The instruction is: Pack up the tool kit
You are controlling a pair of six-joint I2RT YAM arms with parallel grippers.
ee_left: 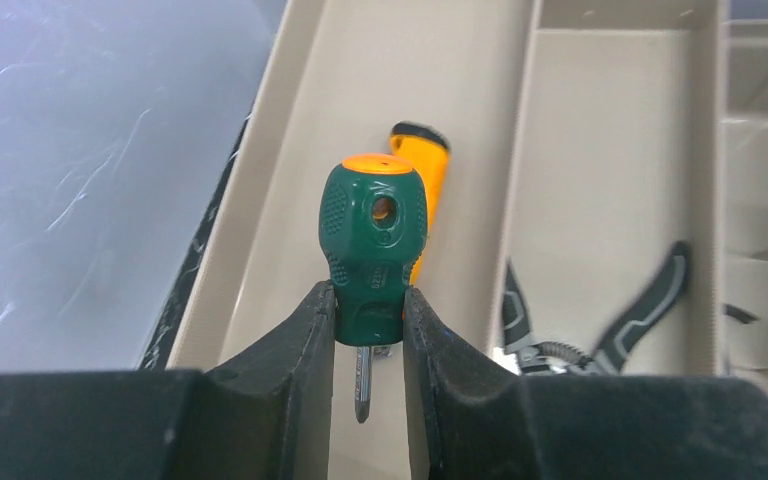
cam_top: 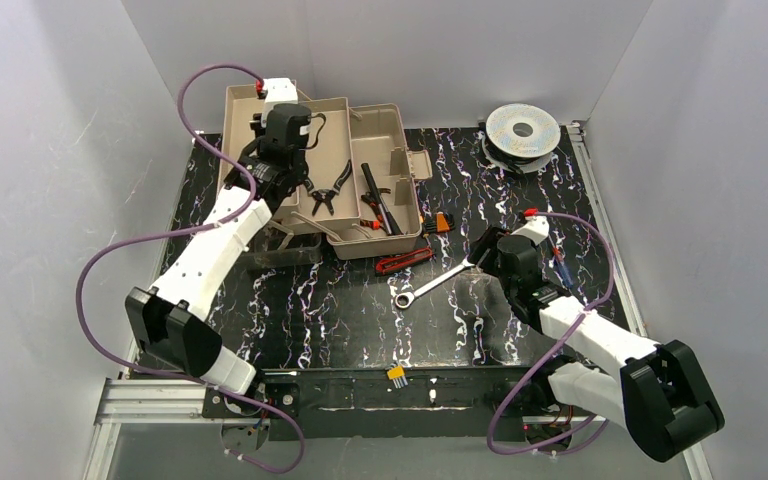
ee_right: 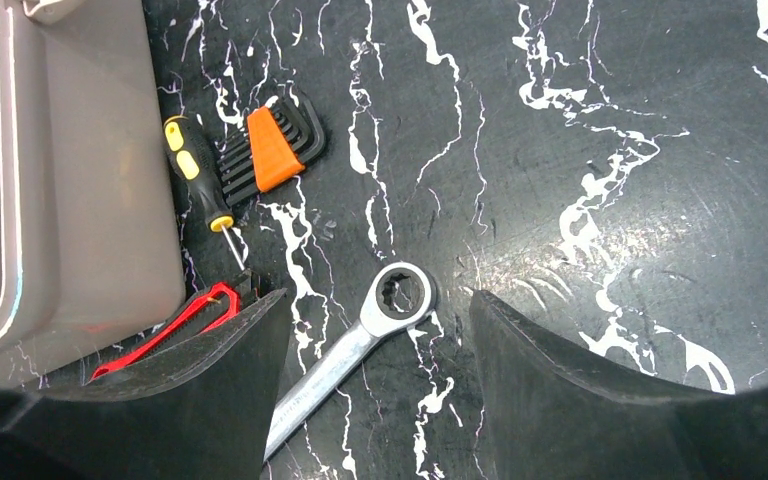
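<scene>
Pinches a stubby green screwdriver (ee_left: 373, 235), orange-capped and gripped low on its handle, in the narrowed left gripper (ee_left: 370, 310) above a fold-out tray (ee_left: 290, 180) of the open tan toolbox (cam_top: 380, 130) at upper left of the overhead view, with an orange-handled tool (ee_left: 422, 165) lying in that tray and black-handled pliers (ee_left: 650, 300) in the compartment to its right. Poises the right gripper (ee_right: 378, 300), jaws spread wide and holding nothing, over a ratcheting wrench (ee_right: 397, 293) on the black marbled table (ee_right: 610, 120) right of centre, near a hex key set (ee_right: 272, 150), a yellow-and-black screwdriver (ee_right: 195, 170) and a red-handled tool (ee_right: 185, 320) beside the toolbox wall.
</scene>
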